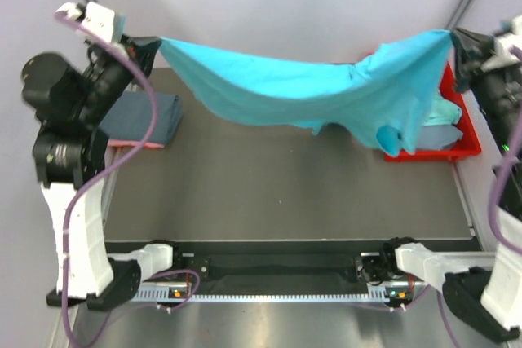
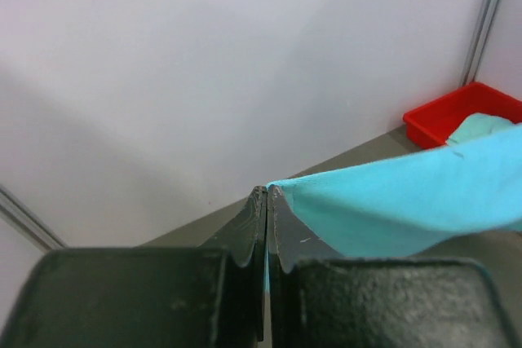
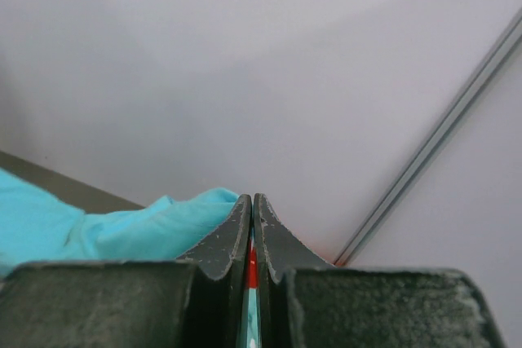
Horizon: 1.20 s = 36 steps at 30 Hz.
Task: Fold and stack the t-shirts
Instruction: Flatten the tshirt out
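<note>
Soft, even, bright light falls from above in all views. It washes the pale walls nearly white and leaves only a faint shadow on the grey table (image 1: 269, 193) under the hanging turquoise t-shirt (image 1: 310, 87), while the near metal rail (image 1: 269, 295) glares pale. In the wrist views the left gripper (image 2: 267, 193) and right gripper (image 3: 252, 199) sit dark and slightly soft close to the lens.

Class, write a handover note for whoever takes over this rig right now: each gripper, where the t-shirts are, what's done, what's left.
Left gripper: shut on one end of the turquoise t-shirt. Right gripper: shut on the other end.
The shirt hangs stretched between them above the table.
Done: folded blue-grey t-shirt stacked on a pink one, table's left.
Left: lay down, fold, stack the turquoise one; more teal cloth sits in the red bin.
</note>
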### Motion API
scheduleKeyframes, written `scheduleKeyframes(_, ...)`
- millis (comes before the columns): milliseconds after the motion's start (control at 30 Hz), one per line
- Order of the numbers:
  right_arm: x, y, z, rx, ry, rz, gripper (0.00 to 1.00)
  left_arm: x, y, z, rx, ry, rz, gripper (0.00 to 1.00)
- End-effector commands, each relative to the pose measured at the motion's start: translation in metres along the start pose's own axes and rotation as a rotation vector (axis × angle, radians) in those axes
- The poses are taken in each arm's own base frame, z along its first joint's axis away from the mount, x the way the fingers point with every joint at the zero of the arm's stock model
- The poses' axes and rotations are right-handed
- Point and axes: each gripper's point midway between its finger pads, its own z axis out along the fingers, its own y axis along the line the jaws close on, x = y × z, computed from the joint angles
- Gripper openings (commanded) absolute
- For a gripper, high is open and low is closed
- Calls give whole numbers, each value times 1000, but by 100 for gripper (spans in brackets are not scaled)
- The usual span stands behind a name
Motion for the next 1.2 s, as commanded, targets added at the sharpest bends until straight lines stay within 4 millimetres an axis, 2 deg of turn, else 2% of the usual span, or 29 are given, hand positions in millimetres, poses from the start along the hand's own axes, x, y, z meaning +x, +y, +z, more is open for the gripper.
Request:
scheduleKeyframes(0, -47, -17, -48, 64, -139, 11, 0, -33, -13, -38, 3, -91, 83, 0)
scheduleKeyframes(67, -61, -23, -65, 85, -170, 8, 0, -52, -18, -60, -14, -139, 106, 0)
scheduleKeyframes(100, -78, -28, -79, 100, -213, 7, 0, -56, -20, -67, -20, -150, 108, 0)
scheduleKeyframes(167, -93, -34, -91, 121, -250, 6, 0, -72, -23, -84, -34, -196, 127, 0)
scheduleKeyframes(200, -108, -38, -103, 137, -294, 9, 0, -77, -24, -89, -38, -209, 134, 0)
scheduleKeyframes(333, -132, -41, -116, 146, -368, 7, 0, -88, -26, -99, -52, -241, 147, 0)
scheduleKeyframes(433, -125, -36, -108, 124, -351, 22, 0, -79, -22, -93, -58, -209, 144, 0)
scheduleKeyframes(467, -123, -33, -106, 109, -351, 28, 0, -69, -20, -87, -58, -181, 134, 0)
scheduleKeyframes(533, -98, -23, -85, 72, -289, 43, 0, -52, -16, -77, -58, -136, 125, 0)
scheduleKeyframes(567, -96, -18, -84, 49, -297, 33, 0, -30, -13, -67, -52, -82, 109, 0)
scheduleKeyframes(600, -65, -7, -63, 17, -225, 43, 0, -17, -11, -61, -52, -50, 103, 0)
scheduleKeyframes(633, -50, -2, -54, 0, -198, 47, 0, -3, -10, -55, -47, -17, 100, 0)
scheduleKeyframes(667, -43, 5, -49, -24, -199, 42, 0, 28, -8, -44, -34, 50, 84, 0)
scheduleKeyframes(700, -2, 18, -29, -62, -112, 55, 0, 42, -8, -40, -24, 79, 78, 0)
scheduleKeyframes(733, 12, 24, -20, -77, -95, 58, 0, 58, -9, -34, -7, 109, 74, 0)
scheduleKeyframes(767, 52, 41, -4, -129, -13, 69, 0, 89, -10, -25, 12, 167, 51, 0)
scheduleKeyframes(833, 89, 58, 14, -178, 48, 82, 0, 124, -11, -16, 39, 235, 33, 0)
scheduleKeyframes(867, 132, 75, 28, -231, 131, 96, 0, 162, -11, -9, 52, 310, 3, 0)
scheduleKeyframes(933, 165, 86, 47, -247, 173, 111, 0, 194, -9, 3, 57, 353, -21, 0)
scheduleKeyframes(967, 208, 100, 63, -279, 263, 130, 0, 230, -11, 9, 71, 425, -55, 0)
scheduleKeyframes(1033, 242, 111, 83, -305, 316, 137, 0, 257, -7, 22, 75, 445, -56, 0)
scheduleKeyframes(1067, 282, 125, 99, -336, 397, 151, 0, 294, -8, 27, 86, 515, -79, 0)
scheduleKeyframes(1133, 308, 131, 124, -341, 432, 154, 0, 319, 1, 41, 85, 528, -35, 0)
scheduleKeyframes(1167, 334, 134, 149, -335, 482, 164, 0, 347, 7, 50, 72, 578, -44, 0)
